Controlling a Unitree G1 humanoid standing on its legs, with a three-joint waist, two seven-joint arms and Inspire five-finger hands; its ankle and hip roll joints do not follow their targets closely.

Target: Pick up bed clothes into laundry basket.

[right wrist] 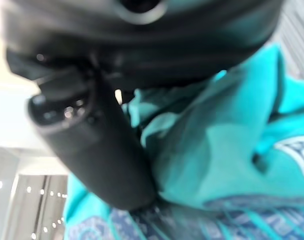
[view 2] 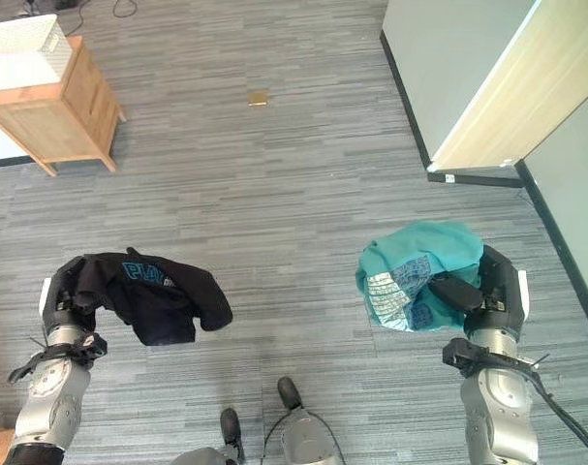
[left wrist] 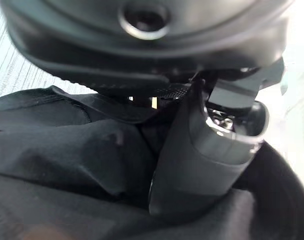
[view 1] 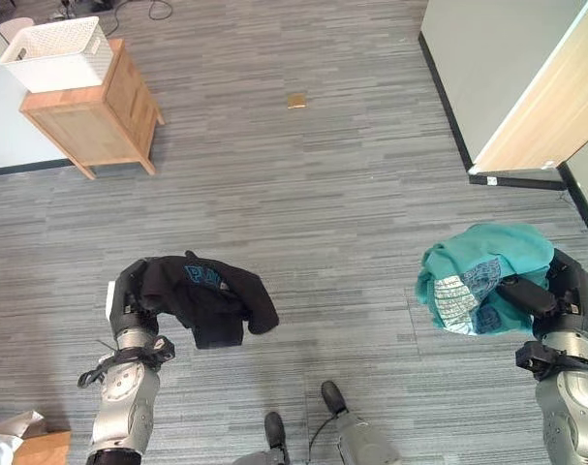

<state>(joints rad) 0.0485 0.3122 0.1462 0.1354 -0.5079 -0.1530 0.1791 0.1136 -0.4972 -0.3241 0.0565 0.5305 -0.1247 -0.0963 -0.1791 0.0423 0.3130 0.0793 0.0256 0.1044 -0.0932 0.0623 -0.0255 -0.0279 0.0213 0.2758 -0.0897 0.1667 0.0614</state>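
A black garment (view 1: 208,295) with blue lettering hangs from my left hand (view 1: 129,291), held above the floor at lower left. In the left wrist view the thumb (left wrist: 202,155) presses into the black cloth (left wrist: 66,165), so the hand is shut on it. At lower right a teal garment (view 1: 482,276) with a printed patch is bunched over my right hand (view 1: 555,295). The right wrist view has the thumb (right wrist: 101,150) clamped on the teal cloth (right wrist: 217,150). A white laundry basket (view 1: 56,53) stands on a wooden side table (view 1: 95,121) at the far upper left.
Grey plank floor (view 1: 313,194) stretches between me and the table. A wall corner with a pale wooden panel (view 1: 536,107) and dark skirting stands at upper right. A small tan object (view 1: 295,100) lies on the floor far ahead. Something white on wood (view 1: 13,436) sits at bottom left.
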